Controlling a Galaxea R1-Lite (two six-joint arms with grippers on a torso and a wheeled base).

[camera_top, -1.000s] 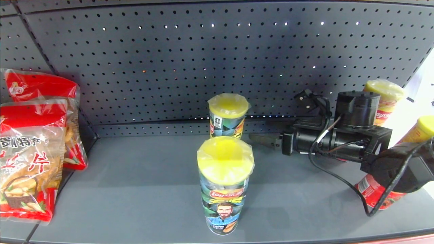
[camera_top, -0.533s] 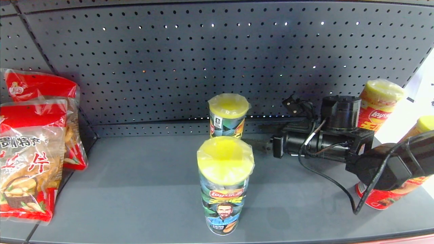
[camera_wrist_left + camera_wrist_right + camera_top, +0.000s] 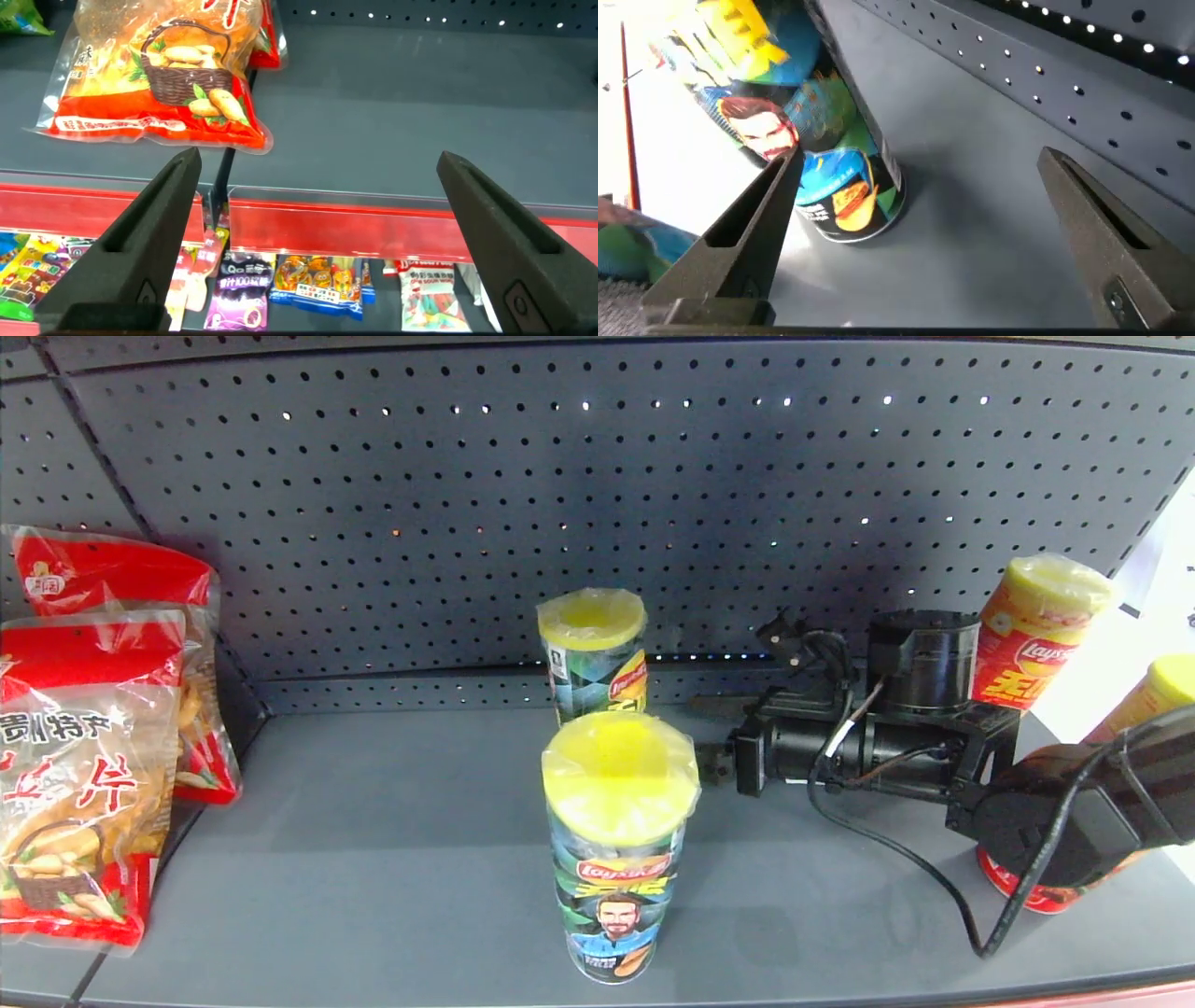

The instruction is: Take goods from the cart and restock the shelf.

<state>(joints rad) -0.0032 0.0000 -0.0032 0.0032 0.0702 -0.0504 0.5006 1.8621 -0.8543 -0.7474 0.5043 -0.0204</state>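
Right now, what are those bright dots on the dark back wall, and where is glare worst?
Head view: light shines through holes in the grey perforated metal back panel; the right edge is washed white. Right wrist view: same lit holes; white glare beside the blue-green cylindrical chip can.

Grey pegboard wall [image 3: 597,476] (pinpricks of light) backs the shelf [image 3: 373,821].

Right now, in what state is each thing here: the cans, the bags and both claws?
Front green can: upright, yellow lid on.
Rear green can: standing, lid on, not gripped.
Red can: standing at the back, lid on.
Snack bags: propped upright, one behind another.
Left claw: open, empty.
Right claw: open, facing the rear green can.
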